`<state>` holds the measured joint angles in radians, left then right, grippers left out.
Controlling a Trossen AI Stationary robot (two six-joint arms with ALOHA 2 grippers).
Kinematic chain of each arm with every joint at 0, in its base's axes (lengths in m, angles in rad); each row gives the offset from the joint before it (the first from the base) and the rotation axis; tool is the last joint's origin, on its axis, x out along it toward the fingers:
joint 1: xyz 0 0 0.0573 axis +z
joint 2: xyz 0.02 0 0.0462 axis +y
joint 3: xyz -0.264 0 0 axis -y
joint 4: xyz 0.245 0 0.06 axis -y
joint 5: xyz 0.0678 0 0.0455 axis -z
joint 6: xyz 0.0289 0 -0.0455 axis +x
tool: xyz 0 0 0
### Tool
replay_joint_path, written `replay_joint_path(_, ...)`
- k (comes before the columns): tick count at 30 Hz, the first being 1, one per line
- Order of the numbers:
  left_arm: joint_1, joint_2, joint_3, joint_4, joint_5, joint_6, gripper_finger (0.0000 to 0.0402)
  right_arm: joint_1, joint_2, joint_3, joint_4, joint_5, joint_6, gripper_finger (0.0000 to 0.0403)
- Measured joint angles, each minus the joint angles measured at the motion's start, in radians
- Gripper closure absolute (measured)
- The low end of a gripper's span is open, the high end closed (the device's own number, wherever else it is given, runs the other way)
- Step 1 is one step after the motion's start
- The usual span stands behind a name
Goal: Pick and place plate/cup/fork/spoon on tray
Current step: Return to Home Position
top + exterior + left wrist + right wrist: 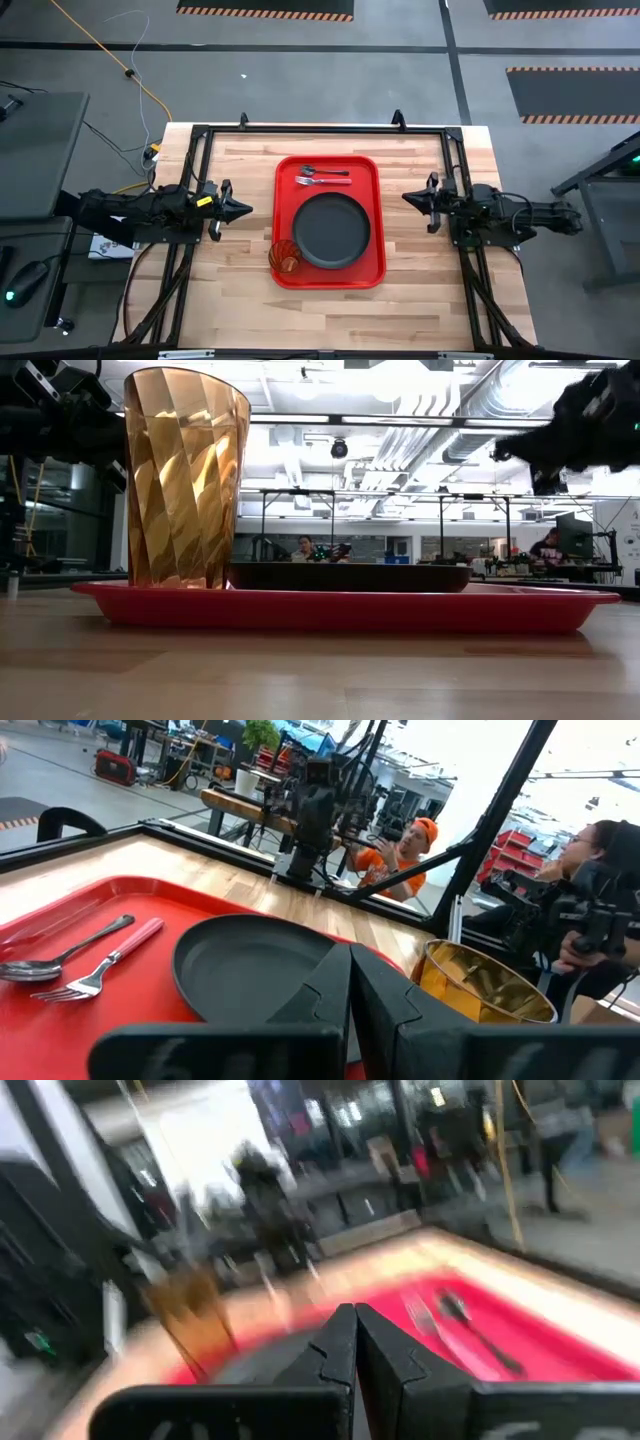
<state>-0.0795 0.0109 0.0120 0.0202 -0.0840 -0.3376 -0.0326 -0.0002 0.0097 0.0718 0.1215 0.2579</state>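
The red tray [283,175] lies in the middle of the table. The black plate [331,231] rests on its near half. The spoon [318,171] and the pink-handled fork [324,181] lie side by side on its far end. The amber cup [285,256] stands upright on the tray's near left corner, beside the plate. My left gripper [243,210] is shut and empty, left of the tray. My right gripper [409,198] is shut and empty, right of the tray.
Black frame rails [320,128] run along the table's far edge and both sides. Bare wood lies between each gripper and the tray and along the near edge. People sit in the room beyond the table [405,850].
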Motion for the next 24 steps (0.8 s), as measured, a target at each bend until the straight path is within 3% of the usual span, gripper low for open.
replay_joint_path(7, 0.0, 0.005, 0.002, 0.002, -0.002, 0.0, 0.0401, 0.0, 0.061, 0.001, -0.038, 0.007, -0.024, 0.0403)
replay_joint_path(11, 0.0, 0.006, 0.002, 0.001, -0.003, 0.0, 0.0401, 0.0, 0.091, 0.001, -0.047, -0.054, -0.031, 0.0403)
replay_joint_path(24, 0.0, 0.006, 0.001, 0.0, -0.003, 0.0, 0.0401, 0.0, 0.099, 0.001, -0.051, -0.072, -0.031, 0.0403)
